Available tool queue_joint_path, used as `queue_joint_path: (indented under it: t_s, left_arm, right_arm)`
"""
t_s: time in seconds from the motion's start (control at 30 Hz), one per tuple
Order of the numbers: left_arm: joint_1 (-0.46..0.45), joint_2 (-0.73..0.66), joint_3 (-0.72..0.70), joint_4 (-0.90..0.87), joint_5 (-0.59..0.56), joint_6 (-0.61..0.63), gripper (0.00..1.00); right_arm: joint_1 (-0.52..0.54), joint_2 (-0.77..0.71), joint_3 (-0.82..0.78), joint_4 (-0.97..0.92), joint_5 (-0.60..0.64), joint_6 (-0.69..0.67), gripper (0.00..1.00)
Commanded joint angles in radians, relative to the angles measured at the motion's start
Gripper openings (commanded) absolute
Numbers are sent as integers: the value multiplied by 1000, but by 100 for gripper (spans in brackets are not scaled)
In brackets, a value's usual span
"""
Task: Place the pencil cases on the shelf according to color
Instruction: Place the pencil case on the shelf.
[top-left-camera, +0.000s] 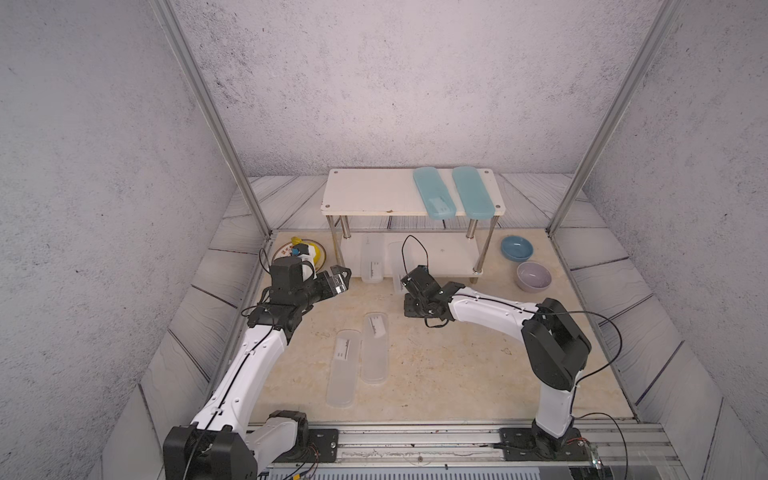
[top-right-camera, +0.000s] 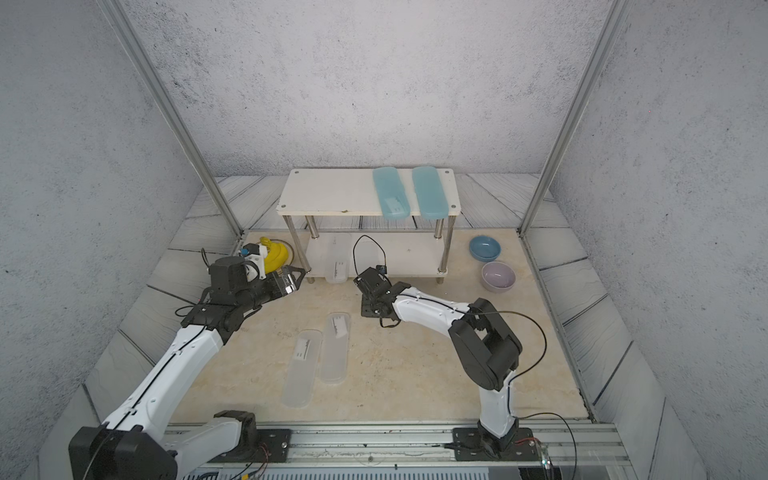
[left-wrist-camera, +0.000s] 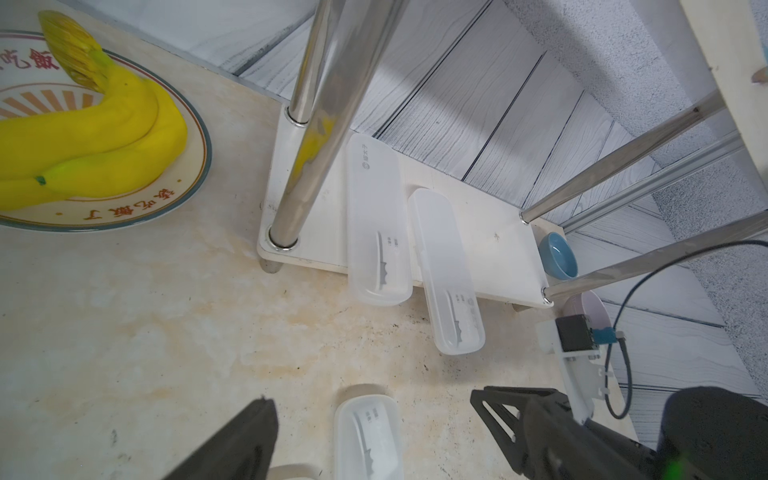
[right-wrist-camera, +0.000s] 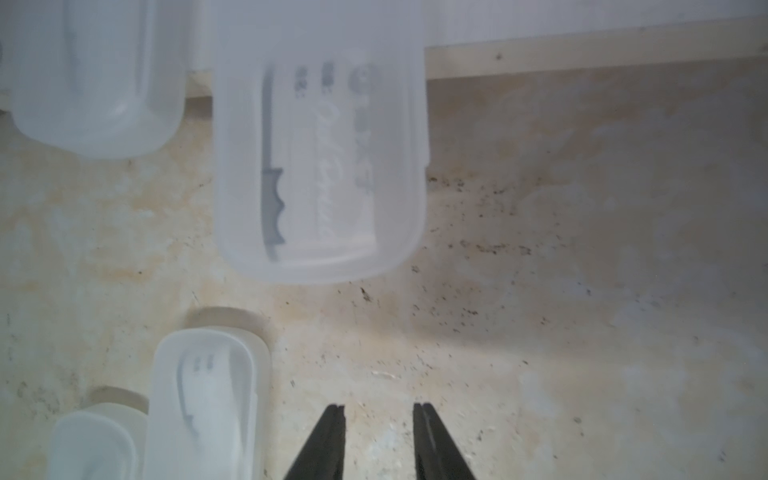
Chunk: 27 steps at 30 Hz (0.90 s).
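beige stone-look table (top-left-camera: 436, 374): i see it blotched with yellowish stains and dark specks.
room: grey speckled walls (top-left-camera: 374, 83), pale wood-grain panels (top-left-camera: 216, 270) sloping round the table, two aluminium posts (top-left-camera: 208, 116).
shelf (top-left-camera: 365, 191): two white boards on chrome legs, at the table's far edge.
teal pencil cases (top-left-camera: 432, 193): two side by side on the top board, at the end nearest the bowls (top-left-camera: 516, 248).
frosted pencil cases (left-wrist-camera: 378, 232): two on the lower board, near ends overhanging its front edge.
loose frosted cases (top-left-camera: 343, 365): two just beside each other on the table.
left gripper (left-wrist-camera: 372, 397): spread wide, holding nothing, near the shelf's corner leg.
right gripper (right-wrist-camera: 379, 411): a narrow gap, nothing in it, just short of an overhanging case.
plate (left-wrist-camera: 195, 166): holds a banana (left-wrist-camera: 104, 137).
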Motion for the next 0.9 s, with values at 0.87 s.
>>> queue_joint_path:
  t_s: [0.87]
  left_arm:
    - [1, 18, -2, 18, 13, 8, 99]
  right_arm:
    - [-55, 231, 336, -82, 30, -178, 31]
